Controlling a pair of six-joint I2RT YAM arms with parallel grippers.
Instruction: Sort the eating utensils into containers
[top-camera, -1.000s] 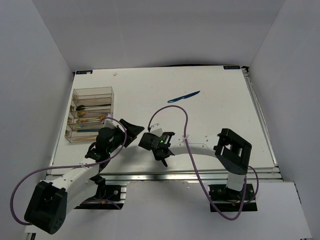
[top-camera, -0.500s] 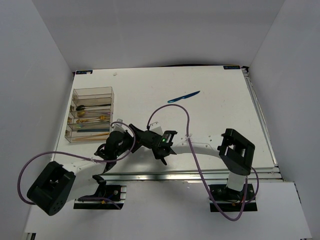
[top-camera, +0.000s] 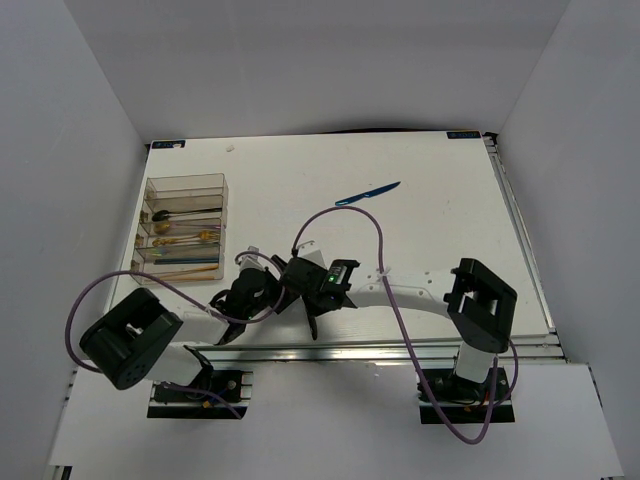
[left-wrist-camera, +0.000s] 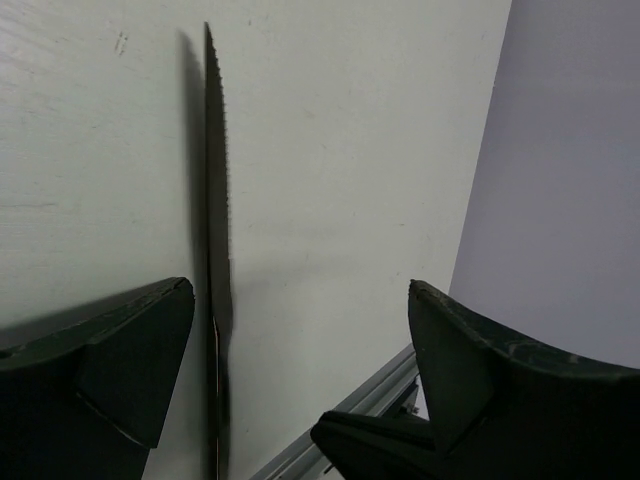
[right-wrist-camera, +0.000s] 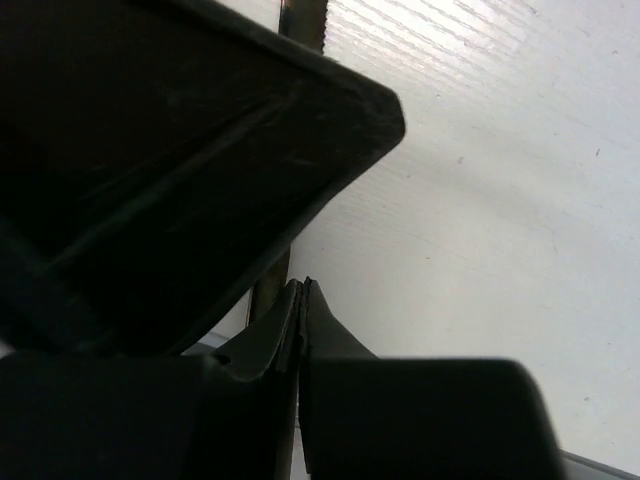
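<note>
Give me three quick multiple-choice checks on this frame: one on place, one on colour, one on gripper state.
1. Where does the organiser sit on the table?
A. right side
B. left side
C. dead centre

2. What colour is the knife lying alone out on the table?
A. blue
B. red
C. gold

3. How is the left gripper?
A. shut on a spoon
B. out of view
C. open, with a serrated knife in the gap

Answers:
1 B: the top view shows it by the table's left edge.
2 A: the lone knife is plainly blue.
3 C: the left wrist view shows the jaws wide apart, with the toothed blade between them.
</note>
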